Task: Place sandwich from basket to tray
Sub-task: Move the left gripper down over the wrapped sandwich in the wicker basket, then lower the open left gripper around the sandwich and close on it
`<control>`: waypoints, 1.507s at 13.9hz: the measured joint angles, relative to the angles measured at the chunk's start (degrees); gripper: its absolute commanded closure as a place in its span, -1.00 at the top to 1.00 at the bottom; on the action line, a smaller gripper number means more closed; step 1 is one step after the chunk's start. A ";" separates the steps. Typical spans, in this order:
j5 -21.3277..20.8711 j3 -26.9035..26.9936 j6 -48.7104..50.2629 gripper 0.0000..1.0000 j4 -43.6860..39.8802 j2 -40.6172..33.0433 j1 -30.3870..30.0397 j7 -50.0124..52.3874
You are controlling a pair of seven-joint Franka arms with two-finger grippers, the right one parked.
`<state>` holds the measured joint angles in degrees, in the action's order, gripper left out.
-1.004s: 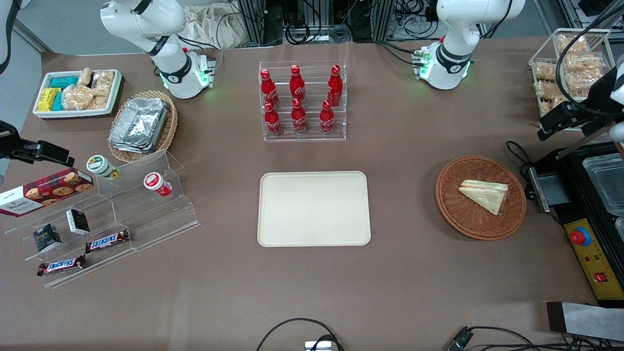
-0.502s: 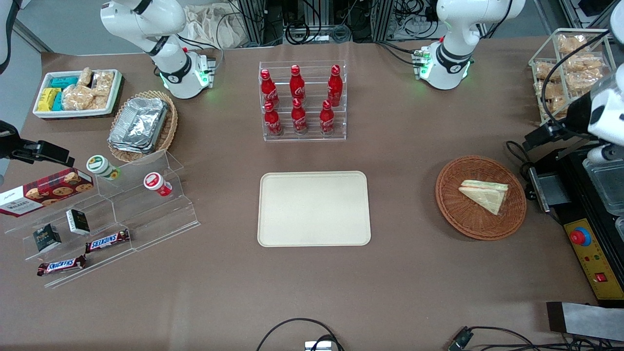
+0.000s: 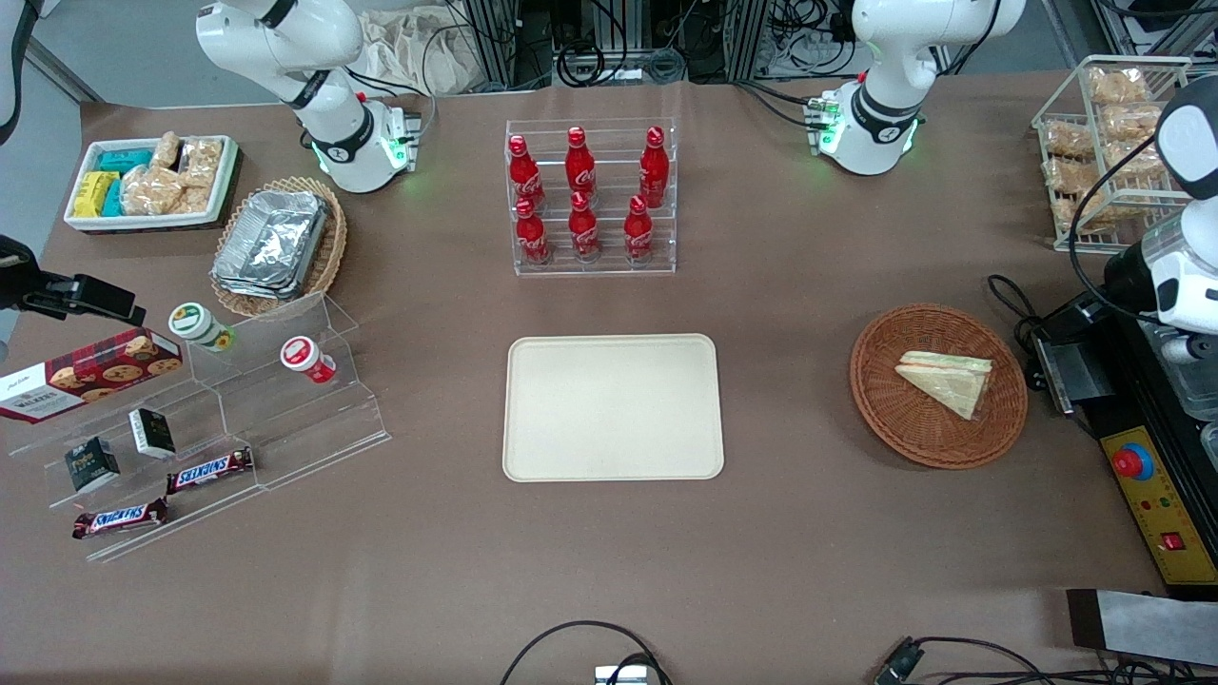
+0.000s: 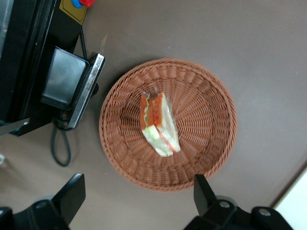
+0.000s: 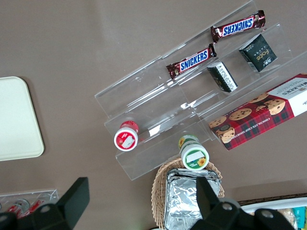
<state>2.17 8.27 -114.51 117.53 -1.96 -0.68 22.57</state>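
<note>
The sandwich (image 3: 947, 379), a pale wedge in clear wrap with red and green filling, lies in the round reddish-brown wicker basket (image 3: 880, 400). The cream tray (image 3: 614, 407) lies flat at the table's middle, apart from the basket toward the parked arm's end. My left gripper (image 4: 138, 194) is open and empty, high above the table just outside the basket's rim (image 4: 211, 120). The sandwich (image 4: 158, 124) is in full view, untouched. In the front view, the arm's wrist (image 3: 1175, 276) hangs beside the basket at the working arm's end.
A black machine (image 3: 1156, 419) with a red button and a metal-edged flap (image 4: 72, 84) stands close beside the basket, with a cable (image 4: 60, 148). A wire rack of bagged snacks (image 3: 1109, 143) stands farther back. A rack of red bottles (image 3: 585, 195) stands farther from the front camera than the tray.
The working arm's wrist has swung at the table's end and turned downward near the basket. The sandwich, basket and tray have not moved.
</note>
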 measured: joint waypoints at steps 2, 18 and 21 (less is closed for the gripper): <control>1.34 0.06 -5.71 1.00 3.87 0.03 0.04 3.48; 9.81 -0.26 -24.24 1.00 7.53 11.75 0.50 17.54; 10.08 -0.47 -26.97 1.00 7.54 14.26 1.33 20.05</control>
<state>12.25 7.80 -141.48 125.07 12.30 0.65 42.62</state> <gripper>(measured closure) 0.000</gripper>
